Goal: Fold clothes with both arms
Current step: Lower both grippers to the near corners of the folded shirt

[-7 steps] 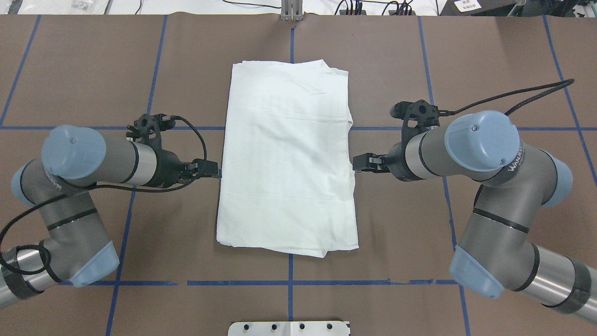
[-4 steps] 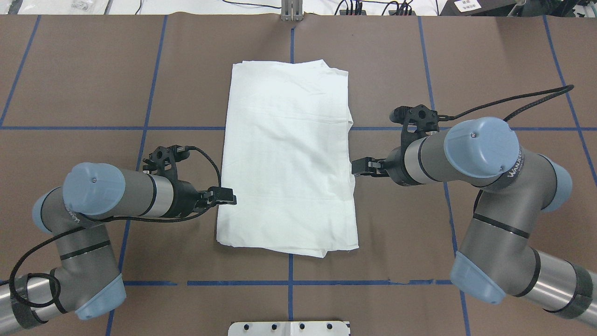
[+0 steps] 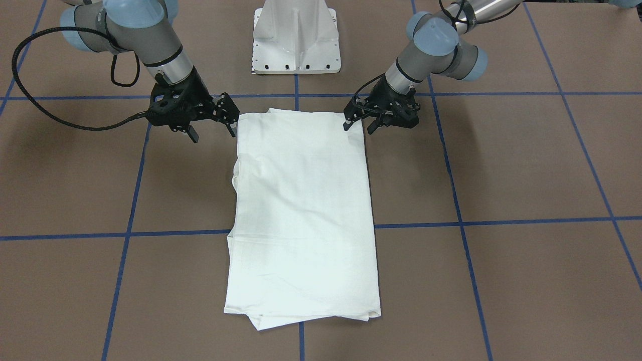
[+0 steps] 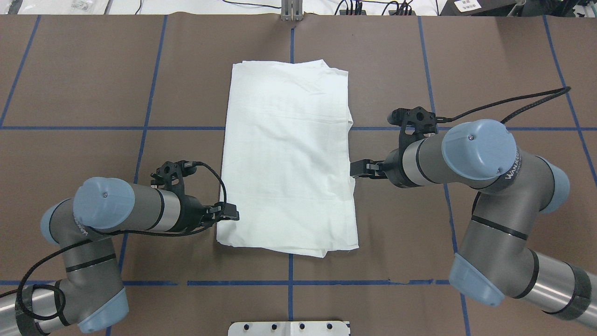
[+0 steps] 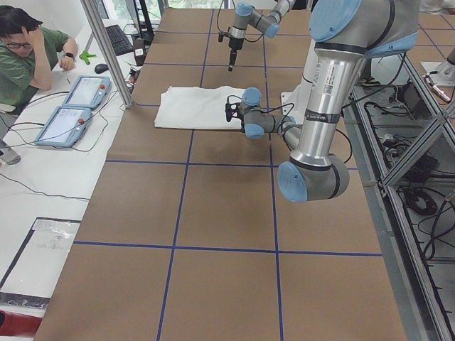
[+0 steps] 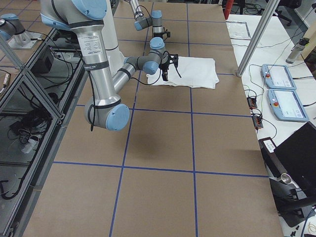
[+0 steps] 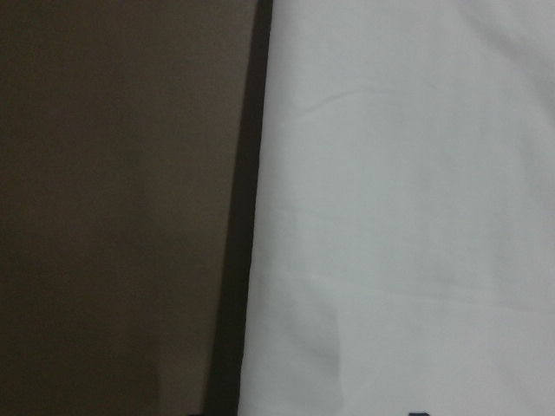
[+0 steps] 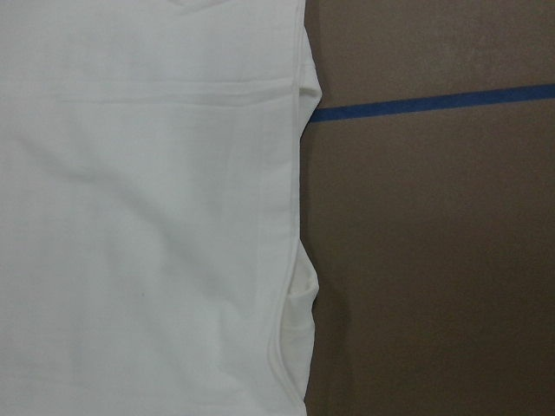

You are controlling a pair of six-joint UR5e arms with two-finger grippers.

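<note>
Trainee: What is changing just now?

Engineer: The left arm (image 4: 135, 207) is sliding back toward the robot along the shirt (image 4: 287, 158). One second ago the left gripper (image 4: 229, 214) was waiting beside the middle of the long edge. Now it is arriving near the corner closest to the robot. The right gripper (image 4: 355, 169) is hardly moving, only creeping a little closer to its own edge.

Trainee: And what is this meaning for the fold?

Engineer: I am judging that the arms are choosing grasp points for the next fold. The shirt is lying flat on the table (image 4: 93, 70) between the two grippers, already folded into a long narrow rectangle, with nothing lifted. The left one is almost in place. The right one is still at mid edge, so probably it is needing to travel to its corner too.

Trainee: How are the arms posing?

Engineer: Both are reaching inward, wrists angling down to the cloth. The left gripper is spread and holding nothing, its inner finger over the hem and its outer finger over bare table. It is hanging low, but whether it is touching I cannot tell. On the right arm (image 4: 433, 154) the gripper is also spread and empty, with the cloth edge just ahead of its tips, and I think it is riding higher.
</note>
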